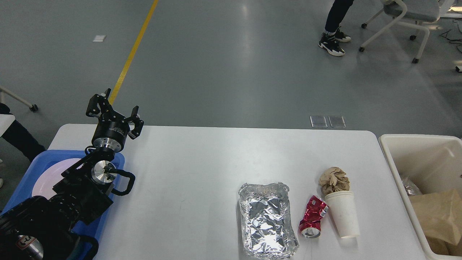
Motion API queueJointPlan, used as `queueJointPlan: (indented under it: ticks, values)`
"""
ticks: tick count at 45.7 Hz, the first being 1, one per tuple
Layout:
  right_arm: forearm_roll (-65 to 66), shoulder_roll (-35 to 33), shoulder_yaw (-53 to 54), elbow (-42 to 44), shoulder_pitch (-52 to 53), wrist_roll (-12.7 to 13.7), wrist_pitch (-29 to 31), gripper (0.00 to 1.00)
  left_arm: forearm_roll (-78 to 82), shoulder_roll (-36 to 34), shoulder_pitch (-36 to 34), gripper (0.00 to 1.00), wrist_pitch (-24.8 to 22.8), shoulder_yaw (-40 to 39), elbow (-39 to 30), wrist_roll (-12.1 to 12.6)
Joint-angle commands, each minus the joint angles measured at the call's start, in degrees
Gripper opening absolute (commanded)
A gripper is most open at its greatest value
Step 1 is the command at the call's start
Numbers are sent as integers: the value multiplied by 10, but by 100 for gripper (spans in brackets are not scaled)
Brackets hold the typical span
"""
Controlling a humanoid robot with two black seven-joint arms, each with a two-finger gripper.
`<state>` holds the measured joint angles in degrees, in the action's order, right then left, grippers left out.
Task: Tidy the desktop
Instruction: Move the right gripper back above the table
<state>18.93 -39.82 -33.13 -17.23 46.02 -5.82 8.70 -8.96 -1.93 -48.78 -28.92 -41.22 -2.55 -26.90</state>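
Head view looks down on the desktop (187,173), a large white tabletop with rounded corners that fills the lower middle of the picture, smooth and plain, with a soft sheen from the lights above; rubbish lies grouped toward its right side, seemingly so that it sits near the cream bin (404,169) just off the right edge, which already holds a brown paper bag (438,213); a crumpled foil tray (266,220) lies flat, a crushed red can (313,221) lies just beside it on its side, and a white paper cup (343,213) lies tipped next to the can, with a wad of brown paper (334,179) at its far end; at the left a blue tray (25,177) carrying a pale plate (50,177) sits partly under the left arm; the left gripper (114,110) is raised above the table's far left corner, fingers spread apart and holding nothing, probably poised clear of the tray; the right gripper does not appear.
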Motion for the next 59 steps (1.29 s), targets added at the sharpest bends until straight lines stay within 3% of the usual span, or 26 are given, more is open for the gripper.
queueJointPlan:
  ticks: [1, 5, 9, 19, 24, 31, 36, 42, 47, 59]
  values:
    - [16, 23, -4, 0, 24, 0, 1, 100, 0, 0, 0, 96, 0, 0, 0, 0]
    - [51, 44, -48, -9, 78, 0, 2, 100, 0, 0, 0, 96, 0, 0, 0, 0]
    - [58, 78, -166, -54, 181, 0, 9, 100, 0, 0, 0, 96, 0, 0, 0, 0]
    - [58, 117, -322, -297, 451, 0, 43, 100, 0, 0, 0, 96, 0, 0, 0, 0]
    - [57, 136, -336, -378, 557, -1, 141, 100, 0, 0, 0, 96, 0, 0, 0, 0]
    - [53, 170, -331, -398, 642, -2, 315, 100, 0, 0, 0, 96, 0, 0, 0, 0]
    - [53, 186, -333, -443, 693, -2, 368, 100, 0, 0, 0, 96, 0, 0, 0, 0]
    - [53, 207, -330, -528, 759, -2, 369, 100, 0, 0, 0, 96, 0, 0, 0, 0]
    - [52, 226, -315, -548, 760, -1, 366, 100, 0, 0, 0, 96, 0, 0, 0, 0]
    - [52, 227, -218, -531, 545, 1, 253, 100, 0, 0, 0, 96, 0, 0, 0, 0]
